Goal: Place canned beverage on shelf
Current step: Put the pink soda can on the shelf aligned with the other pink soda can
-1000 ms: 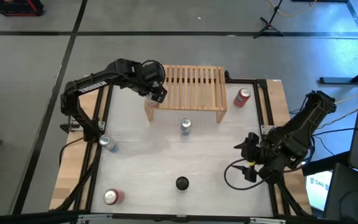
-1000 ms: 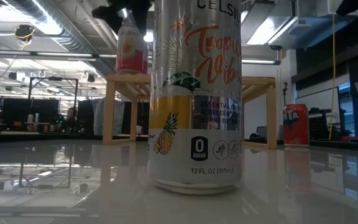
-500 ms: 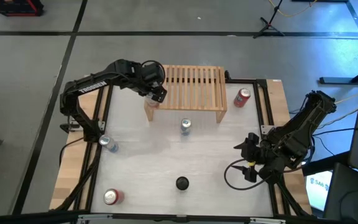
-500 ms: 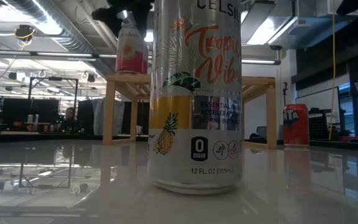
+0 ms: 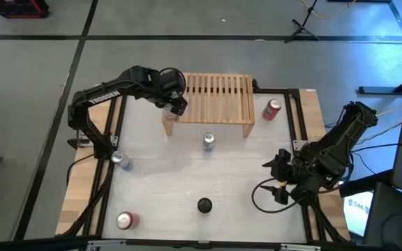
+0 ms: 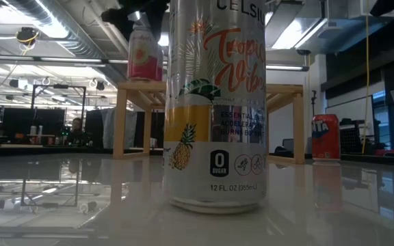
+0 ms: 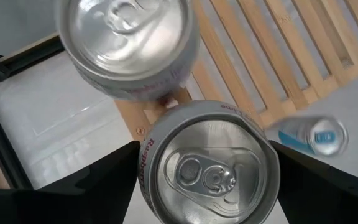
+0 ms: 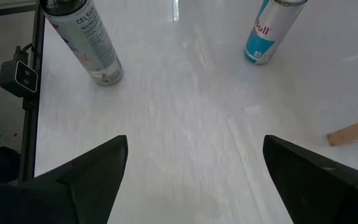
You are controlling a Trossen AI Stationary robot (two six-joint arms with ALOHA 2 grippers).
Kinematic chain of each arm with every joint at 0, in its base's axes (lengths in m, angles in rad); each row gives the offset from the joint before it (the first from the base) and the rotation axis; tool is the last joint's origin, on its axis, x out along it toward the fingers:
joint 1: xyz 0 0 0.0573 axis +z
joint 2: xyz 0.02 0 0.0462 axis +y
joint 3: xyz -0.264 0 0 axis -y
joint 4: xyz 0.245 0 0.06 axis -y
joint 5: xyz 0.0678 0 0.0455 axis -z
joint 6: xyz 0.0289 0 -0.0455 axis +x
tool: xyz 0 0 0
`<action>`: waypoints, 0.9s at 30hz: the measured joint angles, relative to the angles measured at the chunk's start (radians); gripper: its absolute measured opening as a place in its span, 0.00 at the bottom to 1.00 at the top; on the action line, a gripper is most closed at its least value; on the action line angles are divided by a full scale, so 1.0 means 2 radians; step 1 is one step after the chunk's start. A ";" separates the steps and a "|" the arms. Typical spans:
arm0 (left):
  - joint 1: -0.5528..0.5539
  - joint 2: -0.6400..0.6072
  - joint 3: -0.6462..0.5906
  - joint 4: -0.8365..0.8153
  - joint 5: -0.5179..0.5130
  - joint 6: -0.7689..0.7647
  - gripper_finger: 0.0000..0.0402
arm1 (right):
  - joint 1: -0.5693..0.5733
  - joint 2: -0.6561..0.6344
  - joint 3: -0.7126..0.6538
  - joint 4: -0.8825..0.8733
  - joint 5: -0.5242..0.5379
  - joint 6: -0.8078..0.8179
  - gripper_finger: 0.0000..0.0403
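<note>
Two can tops show in the left wrist view: the can under the gripper (image 7: 207, 162) and a neighbour can (image 7: 126, 40) just beside it, both over the corner of the shelf (image 5: 218, 94).

- Left gripper (image 5: 174, 104): in the upper left of the high view, above the shelf's left front corner. We cannot tell whether its jaws clench the can or have let go.
- Task's thing: the low view shows a pink can (image 6: 144, 55) upright on the slatted top, at the upper left of that frame. Its top is the one under the gripper.
- Our reading of the placement: going for the corner keeps the rest of the slats bare, leaving room for more cans.
- Right gripper (image 5: 281, 178): parked at the lower right of the high view, jaws released and empty. We judge that it waits there to stay out of the left arm's way.
- Not yet shelved: a blue can (image 5: 208, 141) at centre, a red can (image 5: 273, 108) right of the shelf, and a tall can (image 6: 214, 102) filling the low view.

Risk, as we judge it: a can this close to the edge could tip off if nudged.
</note>
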 joint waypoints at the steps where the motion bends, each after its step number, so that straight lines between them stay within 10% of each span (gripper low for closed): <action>1: 0.000 0.001 0.005 -0.001 0.001 0.004 0.80 | 0.000 0.000 0.000 0.000 0.000 0.000 0.90; 27: 0.011 0.003 0.019 0.015 -0.026 0.025 0.80 | 0.000 0.000 0.000 -0.001 0.013 0.000 0.90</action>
